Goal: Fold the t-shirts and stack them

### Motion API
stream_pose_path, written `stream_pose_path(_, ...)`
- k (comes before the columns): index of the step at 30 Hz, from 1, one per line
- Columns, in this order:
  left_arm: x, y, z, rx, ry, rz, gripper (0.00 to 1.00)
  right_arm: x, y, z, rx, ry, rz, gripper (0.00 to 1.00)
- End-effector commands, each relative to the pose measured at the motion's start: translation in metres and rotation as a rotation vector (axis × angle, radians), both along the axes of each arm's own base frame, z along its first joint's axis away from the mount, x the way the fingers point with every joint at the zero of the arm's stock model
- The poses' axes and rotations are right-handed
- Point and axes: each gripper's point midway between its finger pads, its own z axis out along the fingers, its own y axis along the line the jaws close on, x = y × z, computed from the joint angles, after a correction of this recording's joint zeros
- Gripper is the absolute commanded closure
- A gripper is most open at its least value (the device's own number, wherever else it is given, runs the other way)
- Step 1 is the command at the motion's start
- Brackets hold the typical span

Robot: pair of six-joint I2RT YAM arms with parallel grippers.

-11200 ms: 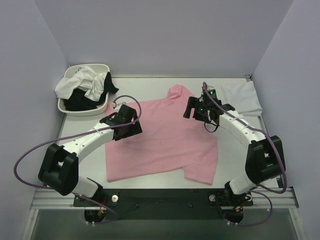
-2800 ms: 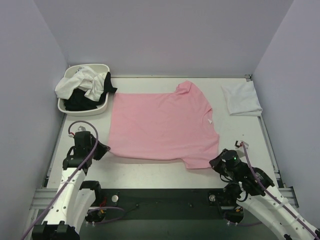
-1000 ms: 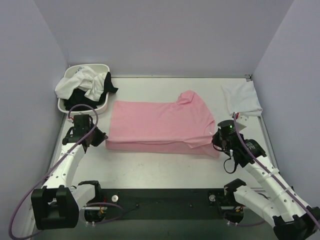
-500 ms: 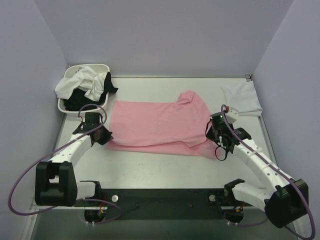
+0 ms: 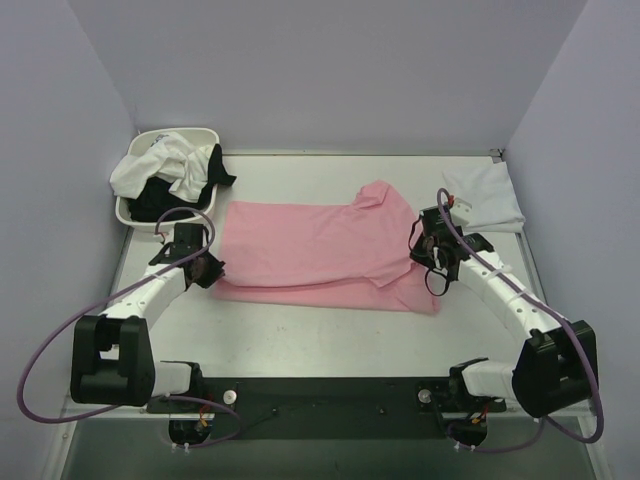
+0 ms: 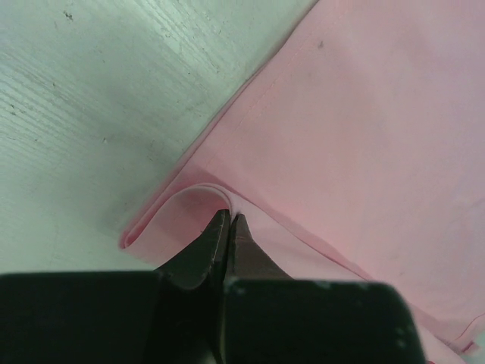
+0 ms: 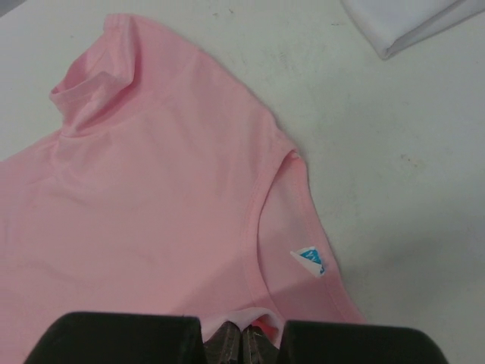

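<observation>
A light pink t-shirt (image 5: 310, 245) lies across the middle of the table, its near edge lifted and doubled over itself. My left gripper (image 5: 205, 268) is shut on the shirt's near left corner; in the left wrist view the fingertips (image 6: 229, 220) pinch a raised loop of pink hem (image 6: 189, 197). My right gripper (image 5: 425, 250) is shut on the near right edge by the sleeve; in the right wrist view its tips (image 7: 244, 331) clamp a bunched fold of pink cloth (image 7: 151, 167). A small blue and white label (image 7: 309, 262) shows near the sleeve seam.
A folded white t-shirt (image 5: 485, 198) lies at the back right, also seen in the right wrist view (image 7: 402, 19). A white oval basin (image 5: 185, 132) at the back left holds crumpled white (image 5: 160, 165) and black (image 5: 205, 170) shirts. Grey walls enclose three sides.
Both grippers have moved away from the near edge toward the back, carrying the pink shirt's near edge up and over the rest of it. Both stay shut.
</observation>
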Motion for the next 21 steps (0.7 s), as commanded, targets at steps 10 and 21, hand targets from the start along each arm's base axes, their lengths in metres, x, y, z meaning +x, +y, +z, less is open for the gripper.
stream_pose_path(10,0.022,0.005,0.025,0.02,-0.098,0.028,1.0,0.044,0.029,0.01,0.063,0.016,0.091,1.0)
stream_pose_path(21,0.02,0.006,0.024,0.022,-0.097,0.029,1.0,0.061,0.037,-0.009,0.048,0.07,0.12,1.0)
